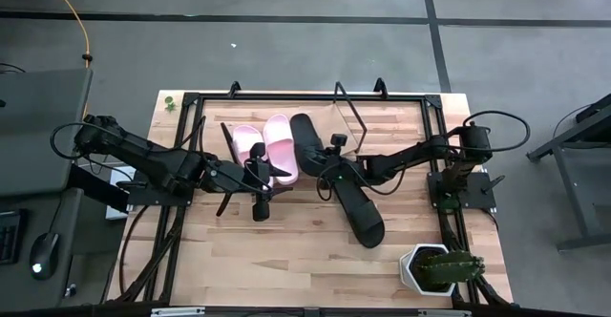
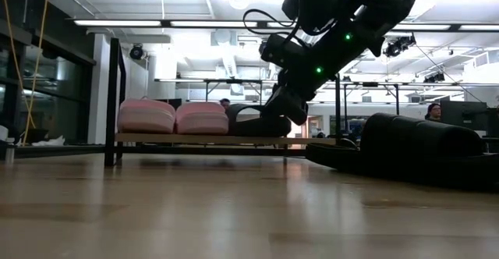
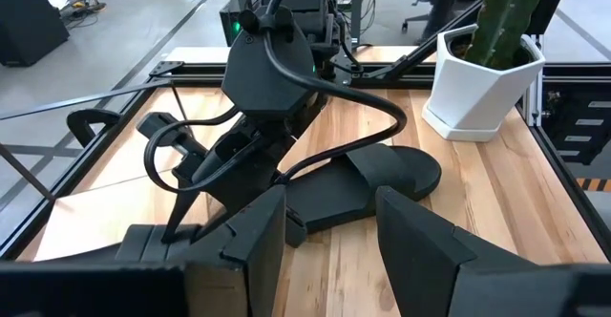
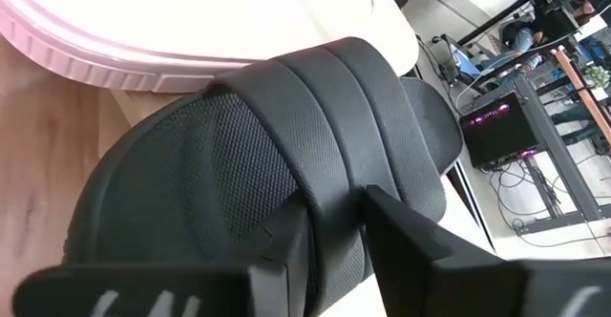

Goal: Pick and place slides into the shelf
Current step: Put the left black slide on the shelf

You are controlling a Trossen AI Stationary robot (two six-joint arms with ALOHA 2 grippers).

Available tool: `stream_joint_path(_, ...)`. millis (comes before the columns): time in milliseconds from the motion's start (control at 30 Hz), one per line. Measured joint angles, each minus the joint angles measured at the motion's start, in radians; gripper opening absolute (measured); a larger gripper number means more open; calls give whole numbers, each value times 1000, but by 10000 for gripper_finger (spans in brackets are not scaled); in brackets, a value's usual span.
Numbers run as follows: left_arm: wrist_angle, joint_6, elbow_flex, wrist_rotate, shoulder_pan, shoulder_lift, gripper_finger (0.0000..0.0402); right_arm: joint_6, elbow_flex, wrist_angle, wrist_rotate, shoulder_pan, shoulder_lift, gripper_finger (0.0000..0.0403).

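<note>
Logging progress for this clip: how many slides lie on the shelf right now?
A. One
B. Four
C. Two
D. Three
D: two pink slides and one black slide lie on the shelf, the right gripper at that black one's strap; the other black slide is on the table.

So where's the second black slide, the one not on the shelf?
In the high view, the loose black slide lies flat on the tabletop, right of centre, just in front of the right pincer and left of the cactus pot.
</note>
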Motion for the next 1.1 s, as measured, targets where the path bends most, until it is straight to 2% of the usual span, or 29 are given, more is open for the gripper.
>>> stream_joint_path(433, 0, 0, 0, 0, 0, 0, 150, -3, 0, 1, -6, 2, 0, 127)
stream_joint_path(767, 0, 0, 0, 0, 0, 0, 150, -26, 0, 0, 43, 26, 0, 156)
stream_joint_path(1100, 0, 0, 0, 0, 0, 0, 150, -22, 0, 0, 50, 36, -1, 163)
